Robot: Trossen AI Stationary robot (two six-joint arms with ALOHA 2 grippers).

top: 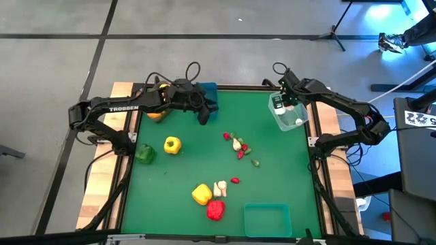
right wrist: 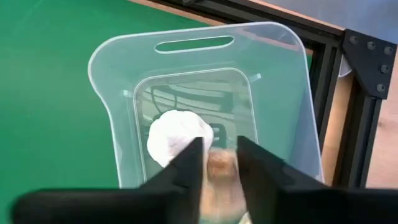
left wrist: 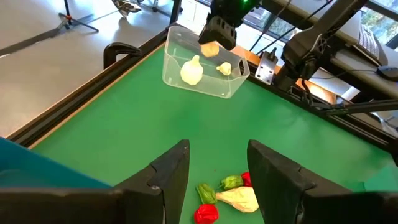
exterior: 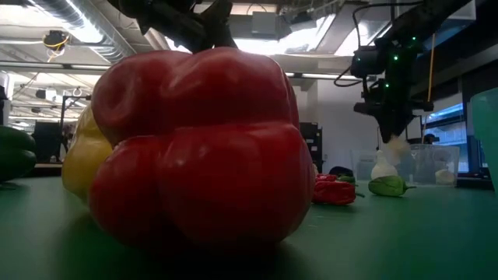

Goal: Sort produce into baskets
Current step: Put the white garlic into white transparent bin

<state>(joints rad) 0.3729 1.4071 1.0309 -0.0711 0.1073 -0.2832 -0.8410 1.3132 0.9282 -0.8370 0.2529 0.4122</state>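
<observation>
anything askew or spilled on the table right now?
Nothing spilled. The clear plastic bin sits skewed at the mat's far right corner, holding white garlic-like pieces. The right gripper hangs over it, opening around another pale piece. Loose produce is just unsorted.

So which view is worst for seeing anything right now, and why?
Low view: the red pepper sits right at the lens, filling the middle, blurred and backlit dark by ceiling lights. High view: even light, a bright blue glare beyond the table. Right wrist view: own fingers blurred, clear bin sharp.
</observation>
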